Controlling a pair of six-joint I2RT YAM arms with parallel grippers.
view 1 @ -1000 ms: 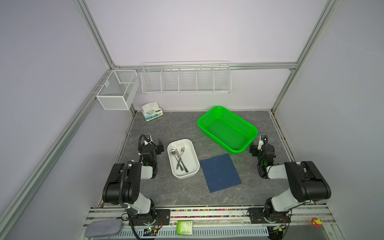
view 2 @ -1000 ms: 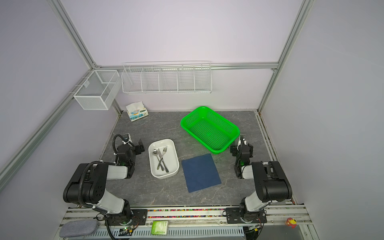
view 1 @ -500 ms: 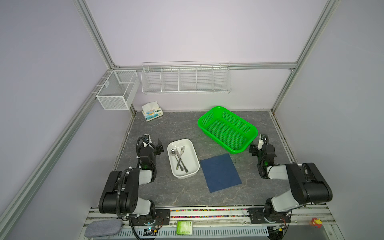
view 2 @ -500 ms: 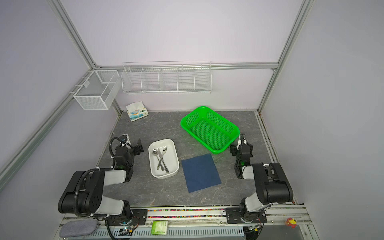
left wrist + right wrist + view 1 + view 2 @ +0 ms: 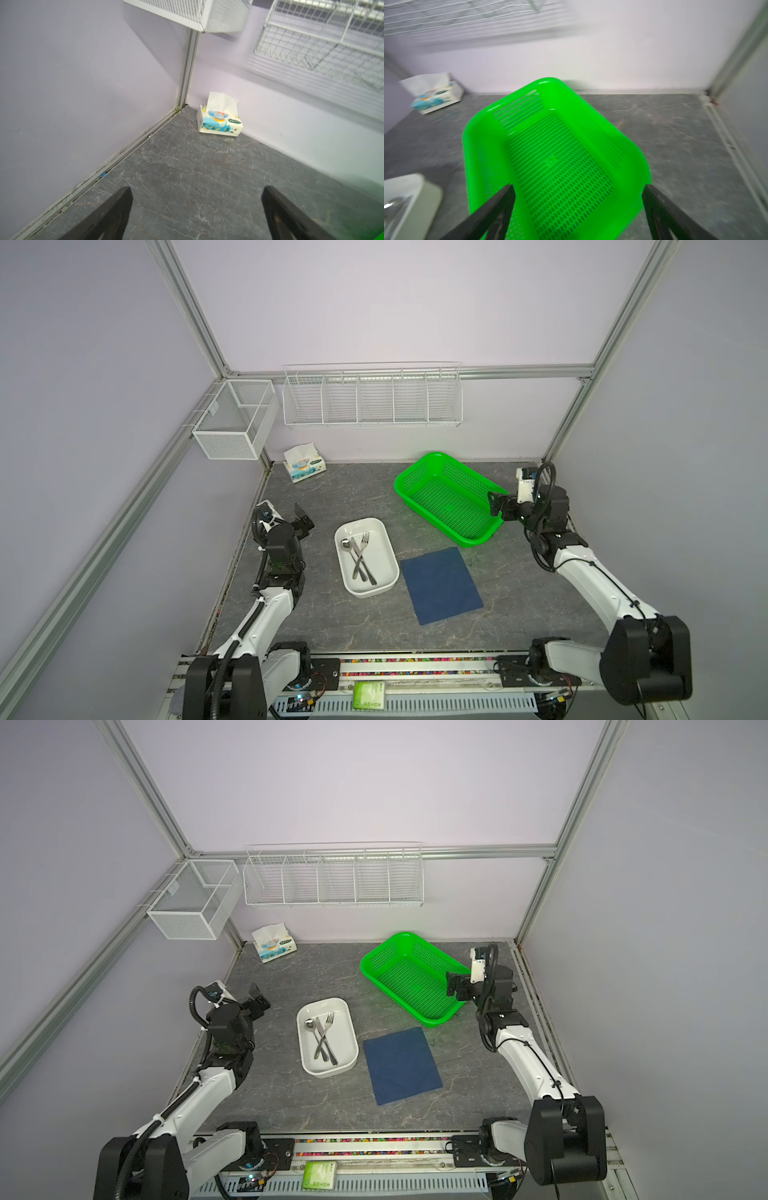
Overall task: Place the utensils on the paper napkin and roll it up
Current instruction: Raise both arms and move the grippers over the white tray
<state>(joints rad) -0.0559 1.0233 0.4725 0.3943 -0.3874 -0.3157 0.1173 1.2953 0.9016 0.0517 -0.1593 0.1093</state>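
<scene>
The utensils, a fork, a spoon and a knife, lie crossed in a white dish in both top views, with the fork on the dish's right. The dark blue paper napkin lies flat just right of the dish. My left gripper hovers open left of the dish, over bare table. My right gripper hangs open above the near end of a green basket. Neither holds anything.
The green basket stands behind the napkin. A tissue pack sits in the back left corner. A wire rack and a mesh box hang on the walls. The dish's edge shows in the right wrist view.
Both arms have unfolded and risen, carrying the grippers up and toward the back. The right gripper's jaws have spread a little wider.
</scene>
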